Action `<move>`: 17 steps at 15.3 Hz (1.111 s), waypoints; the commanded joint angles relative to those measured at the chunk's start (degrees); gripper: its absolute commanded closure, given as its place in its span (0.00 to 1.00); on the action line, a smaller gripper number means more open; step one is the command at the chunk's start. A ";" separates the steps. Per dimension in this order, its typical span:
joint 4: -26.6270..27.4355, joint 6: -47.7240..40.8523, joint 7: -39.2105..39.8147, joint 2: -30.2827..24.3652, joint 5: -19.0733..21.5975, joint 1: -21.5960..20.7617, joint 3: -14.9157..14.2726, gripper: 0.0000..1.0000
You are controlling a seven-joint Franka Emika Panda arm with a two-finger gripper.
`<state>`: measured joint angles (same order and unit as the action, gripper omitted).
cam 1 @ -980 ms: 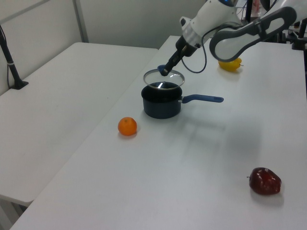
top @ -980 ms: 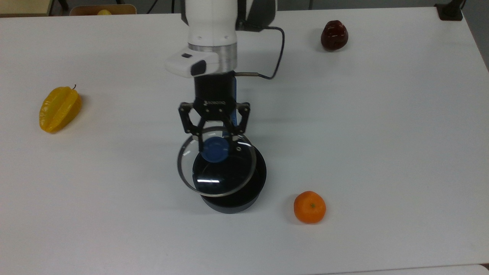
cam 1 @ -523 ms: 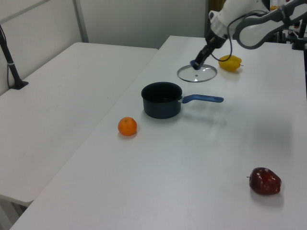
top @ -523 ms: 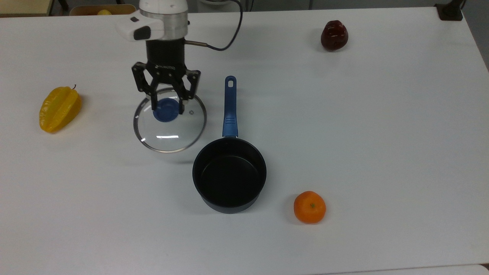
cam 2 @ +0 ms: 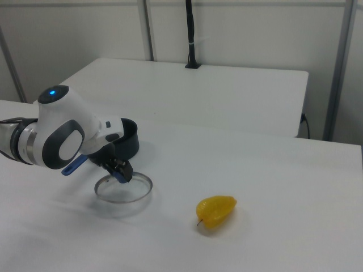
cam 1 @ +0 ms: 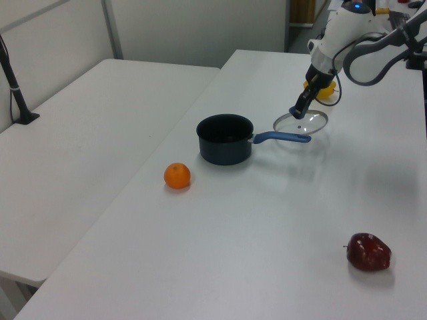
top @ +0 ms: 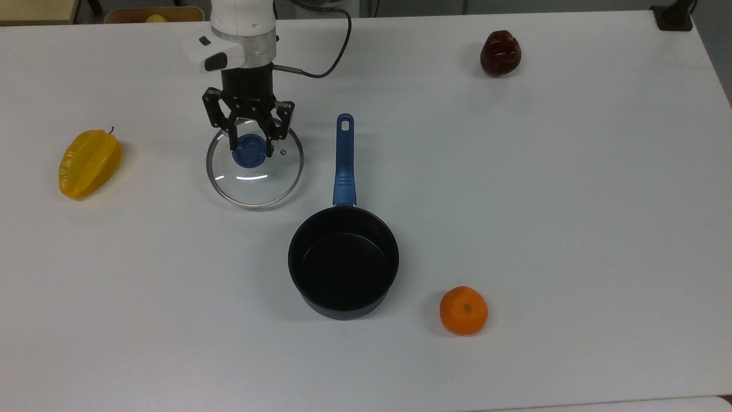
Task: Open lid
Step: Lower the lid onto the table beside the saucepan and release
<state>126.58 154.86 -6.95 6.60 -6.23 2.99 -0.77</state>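
The lid (top: 254, 166) is off the saucepan (top: 343, 269) and is held a little above the white table (top: 572, 200), to the top view's left of the pan's blue handle (top: 344, 160) and farther back on the table than the pan body. It is round clear glass with a metal rim, and its small steam vent lies just to the top view's right of the blue knob (top: 250, 152). In the left view the lid (cam 1: 301, 123) is at the far end of the handle, close beside it; whether rim and handle touch cannot be made out.

The claw (top: 250, 150) comes down from above onto the centre of the lid — its two black fingers stand on either side of the knob and close against it, gripping it. In the right view the claw (cam 2: 121, 173) meets the lid (cam 2: 123, 188) at the knob, with the glass spreading out below the fingertips.

The lid does not rest on the table but is held a little clear of it.

A yellow starfruit (top: 88, 163) lies well to the top view's left of the lid, an orange (top: 463, 309) near the pan at the top view's lower right, and a dark red fruit (top: 500, 52) far off at the top view's upper right.
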 commanded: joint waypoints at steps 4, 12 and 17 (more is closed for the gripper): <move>0.86 2.38 -0.44 1.31 -1.24 -0.88 -0.02 0.47; -0.10 -6.24 -1.75 1.84 -1.15 -0.88 0.16 0.36; -4.05 -12.28 -2.02 1.14 -1.06 -0.44 0.16 0.00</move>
<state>125.76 149.38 -7.37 8.98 -6.51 2.67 -0.50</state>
